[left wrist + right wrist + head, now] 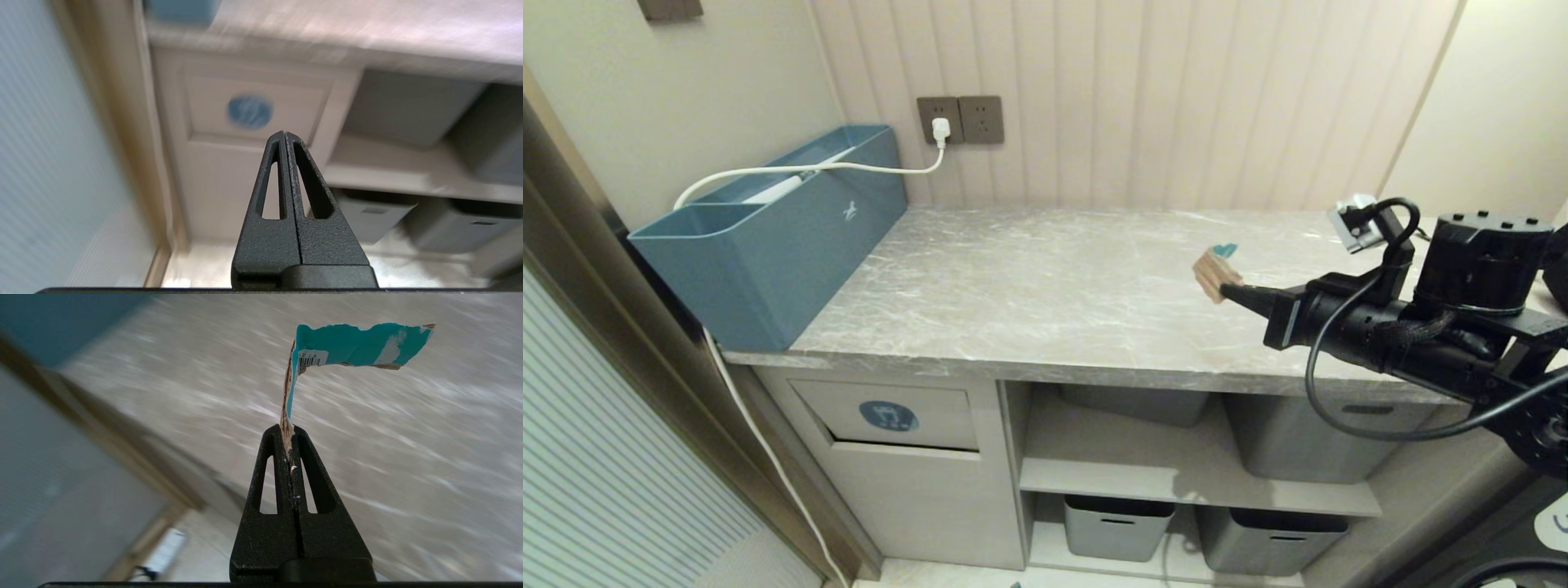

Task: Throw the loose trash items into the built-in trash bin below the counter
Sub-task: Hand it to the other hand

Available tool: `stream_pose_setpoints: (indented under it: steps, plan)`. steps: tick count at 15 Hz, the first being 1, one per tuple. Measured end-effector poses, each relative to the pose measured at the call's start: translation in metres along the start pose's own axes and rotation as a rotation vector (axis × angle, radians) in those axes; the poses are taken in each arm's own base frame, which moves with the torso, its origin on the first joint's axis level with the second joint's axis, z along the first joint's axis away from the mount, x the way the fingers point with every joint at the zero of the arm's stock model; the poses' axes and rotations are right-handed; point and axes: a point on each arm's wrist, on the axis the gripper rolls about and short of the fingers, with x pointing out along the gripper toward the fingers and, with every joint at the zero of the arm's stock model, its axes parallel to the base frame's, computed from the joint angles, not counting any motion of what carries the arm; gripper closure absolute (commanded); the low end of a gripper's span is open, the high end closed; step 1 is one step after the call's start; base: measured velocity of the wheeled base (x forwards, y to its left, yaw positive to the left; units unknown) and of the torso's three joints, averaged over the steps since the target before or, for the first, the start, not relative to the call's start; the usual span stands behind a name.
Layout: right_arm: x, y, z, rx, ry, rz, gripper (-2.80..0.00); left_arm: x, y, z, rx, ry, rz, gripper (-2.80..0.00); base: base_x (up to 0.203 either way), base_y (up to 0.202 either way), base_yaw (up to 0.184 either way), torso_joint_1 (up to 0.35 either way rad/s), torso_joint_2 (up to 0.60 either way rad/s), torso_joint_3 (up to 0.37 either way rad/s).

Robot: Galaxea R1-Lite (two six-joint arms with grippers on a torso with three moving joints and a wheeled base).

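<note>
While the right gripper (1232, 291) hangs above the right half of the grey marble desk (1029, 294), its jaws are pressed together on a trash scrap (1215, 273) of tan cardboard with turquoise paper, pinched by one edge and lifted clear of the stone. Left gripper (284, 136): jaws pressed together, nothing between them, pointing at the trash bin flap (253, 108) with its round blue sticker (249, 112), below the desk's left end. A blue-teal box (768, 237) sits on that end, directly above the flap.
</note>
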Motion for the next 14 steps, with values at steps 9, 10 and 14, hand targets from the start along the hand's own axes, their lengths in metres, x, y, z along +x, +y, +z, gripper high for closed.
stream_pose_setpoints:
  steps: [9, 10, 14]
  plan:
    - [-0.016, 0.136, 0.083, 0.616, -0.088, 0.583, 0.00, 0.090, -0.019, 0.188, -0.629, 0.051, -0.347, 0.00, 0.000, 0.000, 0.000, 0.000, 0.00, 0.000]
    - [-0.019, 0.146, 0.084, 0.656, -0.070, 0.621, 0.00, 0.112, -0.021, 0.202, -0.784, 0.079, -0.391, 0.00, 0.000, 0.000, 0.000, 0.000, 0.00, 0.000]
    - [-0.030, 0.173, 0.087, 0.782, -0.048, 0.772, 0.00, 0.175, -0.031, 0.228, -1.367, 0.248, -0.622, 0.00, 0.000, 0.000, 0.000, 0.000, 0.00, 0.000]
